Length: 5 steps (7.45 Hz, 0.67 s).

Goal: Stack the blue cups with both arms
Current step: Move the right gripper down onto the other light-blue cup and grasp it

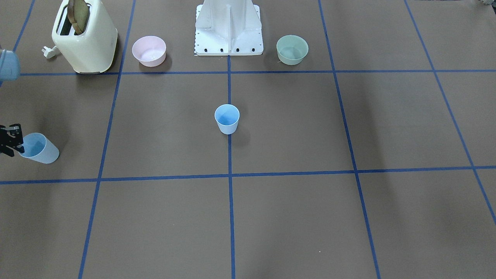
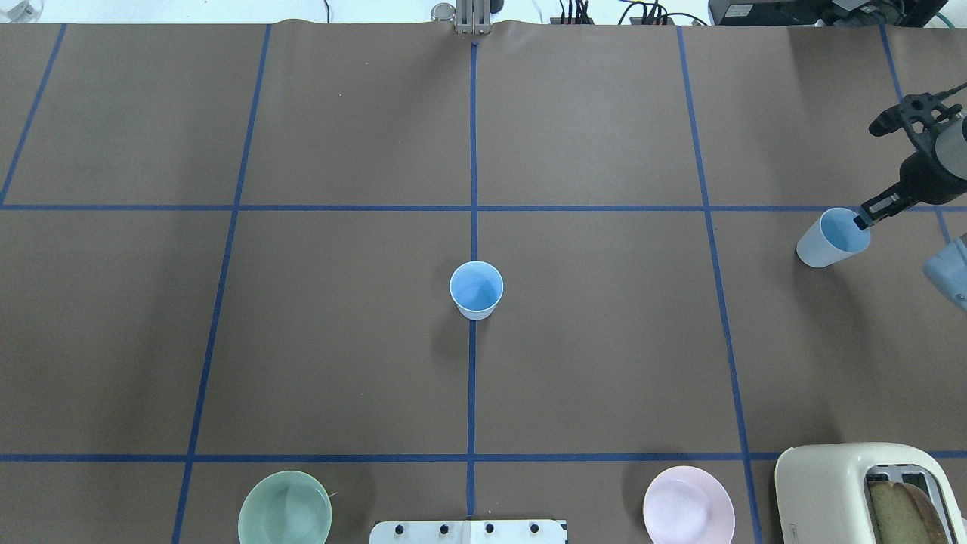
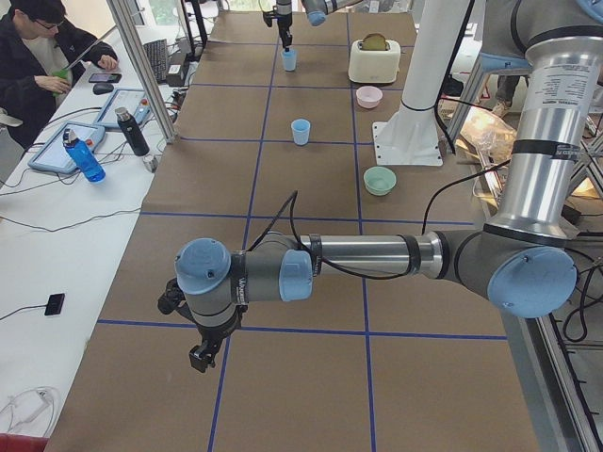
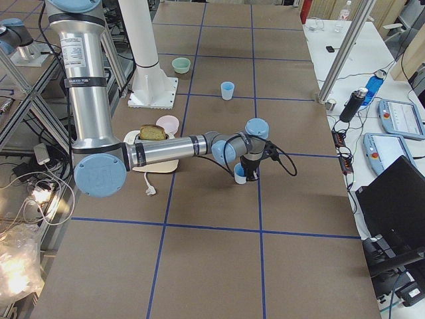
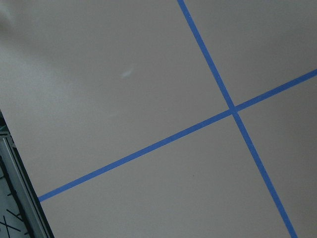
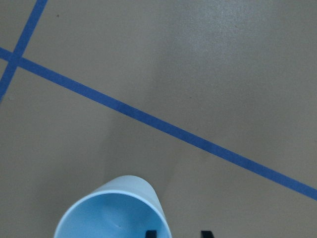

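One light-blue cup (image 1: 227, 118) stands upright at the table's centre, on the middle tape line; it also shows in the overhead view (image 2: 476, 289). The second blue cup (image 2: 831, 238) stands at the table's far right end, seen at the left edge of the front view (image 1: 38, 147). My right gripper (image 2: 863, 221) is at this cup's rim, closing. In the right wrist view one fingertip (image 6: 151, 233) is over the cup's inside (image 6: 114, 213) and the other is outside the wall. My left gripper (image 3: 201, 358) shows only in the left side view, low over bare table at the left end; I cannot tell whether it is open or closed.
A cream toaster (image 1: 85, 37) holding a slice of bread, a pink bowl (image 1: 149, 50) and a pale green bowl (image 1: 292, 49) stand along the robot's edge beside the white base pedestal (image 1: 228, 31). A person (image 3: 47, 56) sits at a side desk.
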{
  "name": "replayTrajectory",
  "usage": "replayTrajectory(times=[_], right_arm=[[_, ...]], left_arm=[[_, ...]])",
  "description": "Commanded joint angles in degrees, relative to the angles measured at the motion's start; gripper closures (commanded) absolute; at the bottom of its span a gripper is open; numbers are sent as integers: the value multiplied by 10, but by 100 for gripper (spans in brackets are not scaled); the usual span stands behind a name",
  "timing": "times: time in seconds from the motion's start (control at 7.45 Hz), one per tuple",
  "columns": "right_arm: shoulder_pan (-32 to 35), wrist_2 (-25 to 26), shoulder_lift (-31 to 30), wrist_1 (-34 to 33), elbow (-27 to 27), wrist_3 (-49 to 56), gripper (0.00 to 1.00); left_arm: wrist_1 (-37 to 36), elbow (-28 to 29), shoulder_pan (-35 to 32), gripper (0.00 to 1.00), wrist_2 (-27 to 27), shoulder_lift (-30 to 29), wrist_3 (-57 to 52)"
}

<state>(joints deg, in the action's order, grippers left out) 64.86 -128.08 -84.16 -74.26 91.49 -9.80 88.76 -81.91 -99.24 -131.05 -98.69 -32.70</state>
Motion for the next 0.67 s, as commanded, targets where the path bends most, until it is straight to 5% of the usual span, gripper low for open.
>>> replayTrajectory(times=[0.0, 0.54], right_arm=[[0, -1, -2, 0, 0, -1, 100], [62, -103, 19, -9, 39, -18, 100]], left_arm=[[0, -1, 0, 2, 0, 0, 0], [-1, 2, 0, 2, 0, 0, 0]])
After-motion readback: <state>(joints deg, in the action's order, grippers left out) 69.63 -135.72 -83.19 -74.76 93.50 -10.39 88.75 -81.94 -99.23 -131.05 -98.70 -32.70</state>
